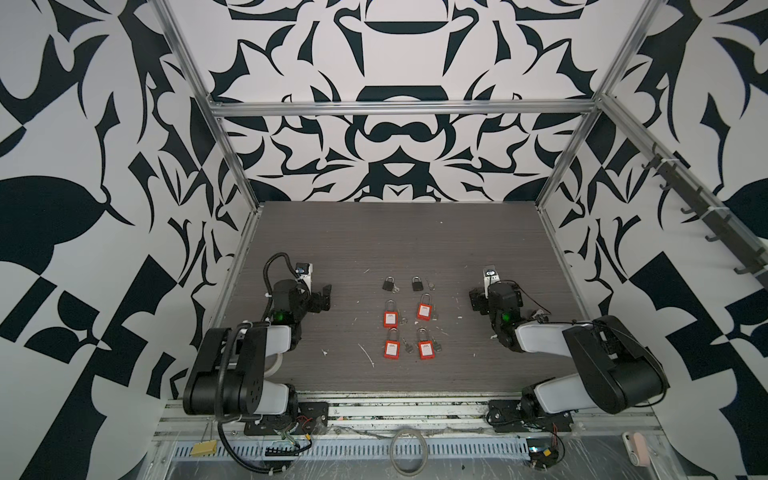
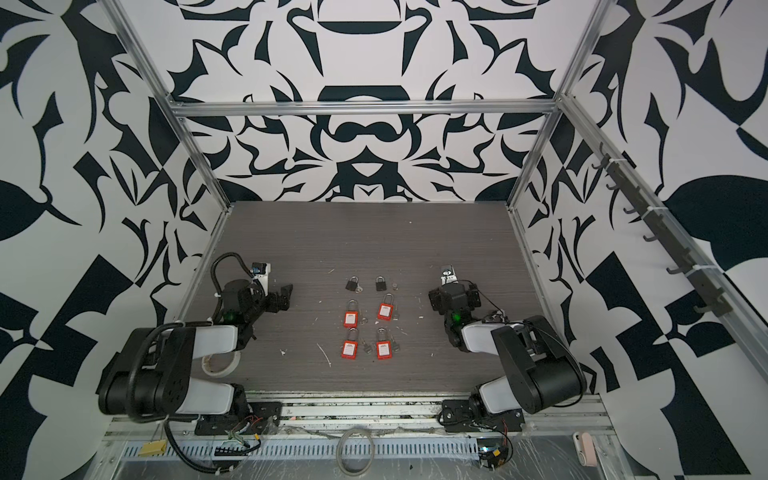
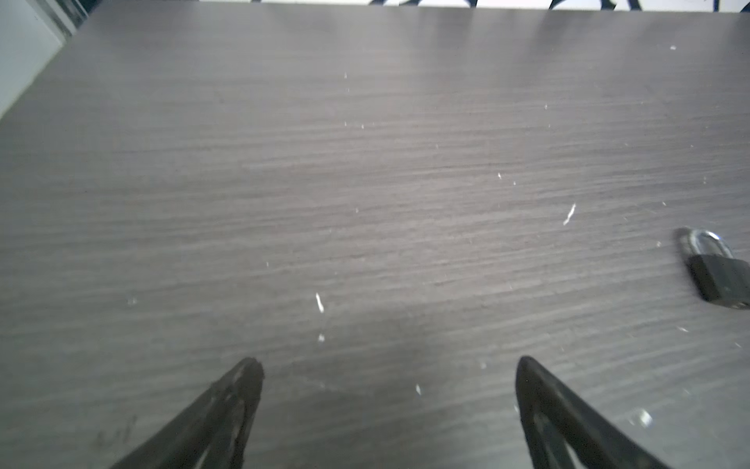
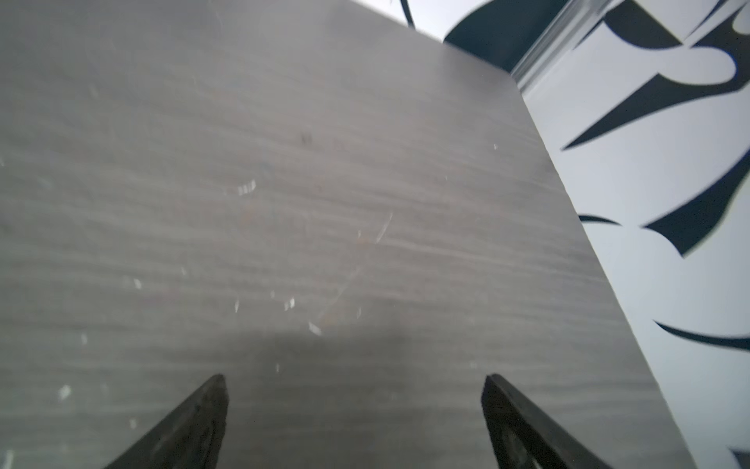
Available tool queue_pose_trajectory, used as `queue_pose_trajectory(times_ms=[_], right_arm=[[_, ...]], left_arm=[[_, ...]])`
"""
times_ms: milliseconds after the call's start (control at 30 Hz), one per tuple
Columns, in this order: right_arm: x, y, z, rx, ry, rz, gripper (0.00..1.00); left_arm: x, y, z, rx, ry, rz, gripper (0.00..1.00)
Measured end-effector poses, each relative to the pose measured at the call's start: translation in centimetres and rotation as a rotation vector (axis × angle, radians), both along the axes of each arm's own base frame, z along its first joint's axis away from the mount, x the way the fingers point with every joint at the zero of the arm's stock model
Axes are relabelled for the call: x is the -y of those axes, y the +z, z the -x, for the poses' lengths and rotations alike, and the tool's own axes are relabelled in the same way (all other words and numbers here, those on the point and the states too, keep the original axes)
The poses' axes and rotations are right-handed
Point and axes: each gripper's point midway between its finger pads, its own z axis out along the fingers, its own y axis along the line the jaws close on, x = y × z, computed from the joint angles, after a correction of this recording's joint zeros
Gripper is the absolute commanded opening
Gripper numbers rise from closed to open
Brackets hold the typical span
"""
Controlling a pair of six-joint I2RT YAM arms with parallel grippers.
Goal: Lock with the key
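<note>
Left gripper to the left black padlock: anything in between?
Nothing: bare tabletop between left gripper and left black padlock, in both top views.

Open tabletop (image 1: 395, 237) around central padlocks (image 1: 424, 311)

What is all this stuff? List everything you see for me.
grey wood-grain table: one, grey, under everything.
small black padlocks: two, black, far row, mid-table.
red padlocks with silver shackles: four, red, two rows nearer than the black ones.
small metal keys: silvery, seemingly one beside each padlock; too small to count surely.
roll of tape: one, whitish, beneath the left arm.
grey cable loop: one, grey, front rail.
black wall hooks: a row, black, right-hand wall.
left gripper: one, black, open, empty, left of the padlocks.
right gripper: one, black, open, empty, right of the padlocks.
</note>
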Motion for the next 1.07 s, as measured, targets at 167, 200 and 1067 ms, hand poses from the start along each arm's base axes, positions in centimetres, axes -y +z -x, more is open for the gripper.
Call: queue_pose_trajectory(times_ms=[167, 200, 1067], right_arm=[[1.5, -0.5, -1.6, 0.043, -0.002, -0.09, 1.0], [1.7, -0.7, -1.6, 0.039, -0.002, -0.101, 1.0], [0.7, 0.0, -2.4, 0.062, 0.046, -0.171, 1.0]], left_arm=[[-0.2, -0.3, -0.6, 0.033, 0.008, -0.001, 0.99], [-0.2, 0.5, -1.1, 0.062, 0.007, 0.0, 0.99], [-0.1, 2.3, -2.6, 0.111, 0.005, 0.002, 0.99]])
